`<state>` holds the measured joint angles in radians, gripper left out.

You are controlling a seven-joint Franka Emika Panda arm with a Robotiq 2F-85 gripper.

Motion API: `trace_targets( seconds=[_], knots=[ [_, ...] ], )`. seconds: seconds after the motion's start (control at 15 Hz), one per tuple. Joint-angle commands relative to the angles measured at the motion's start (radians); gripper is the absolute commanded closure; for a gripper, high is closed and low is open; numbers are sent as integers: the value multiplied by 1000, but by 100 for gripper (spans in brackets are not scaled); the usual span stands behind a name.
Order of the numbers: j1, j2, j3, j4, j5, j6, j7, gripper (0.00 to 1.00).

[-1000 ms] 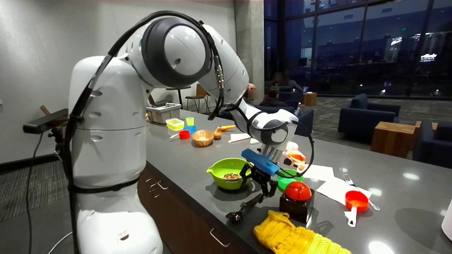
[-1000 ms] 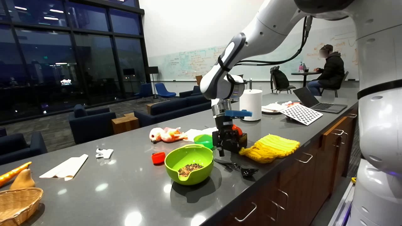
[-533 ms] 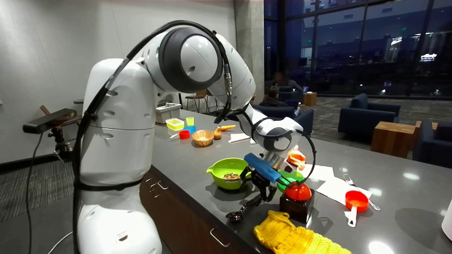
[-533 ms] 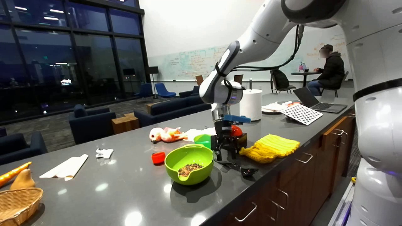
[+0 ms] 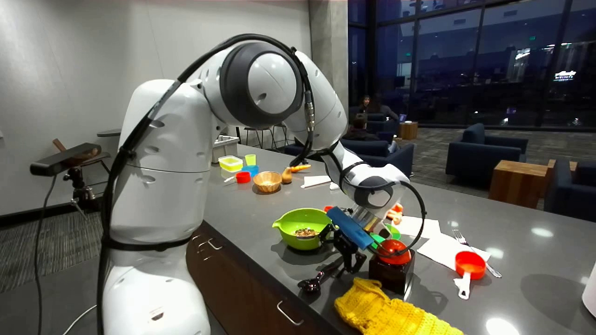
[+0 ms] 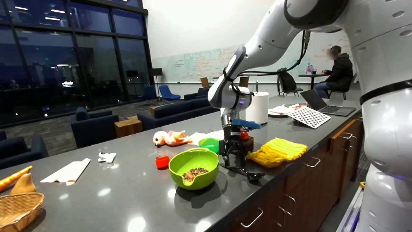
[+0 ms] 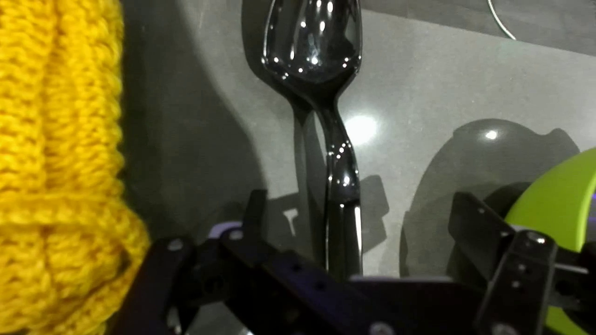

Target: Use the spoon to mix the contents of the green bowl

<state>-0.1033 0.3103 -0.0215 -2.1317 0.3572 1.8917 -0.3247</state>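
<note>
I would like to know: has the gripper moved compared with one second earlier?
Yes. Judged against the unmoved lime-green bowl in an exterior view, the gripper has come lower, down toward the glossy black spoon.

glossy black spoon (image 7: 343, 163) lies near upright green bowl (image 6: 190, 160)

Gap between spoon (image 7: 343, 172) and obstacle, green bowl (image 7: 551, 204)
</note>
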Motion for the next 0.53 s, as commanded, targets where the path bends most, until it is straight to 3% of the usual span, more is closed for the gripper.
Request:
trace_targets(
  seconds=[0.0,0.33,0.47],
  knots=[
    [-22,8,8,2,35,-52,-20,0],
    [-14,12,8,-8,33,-57,2,0],
    [3,-2,2,-31,0,-10,43,0]
  ],
)
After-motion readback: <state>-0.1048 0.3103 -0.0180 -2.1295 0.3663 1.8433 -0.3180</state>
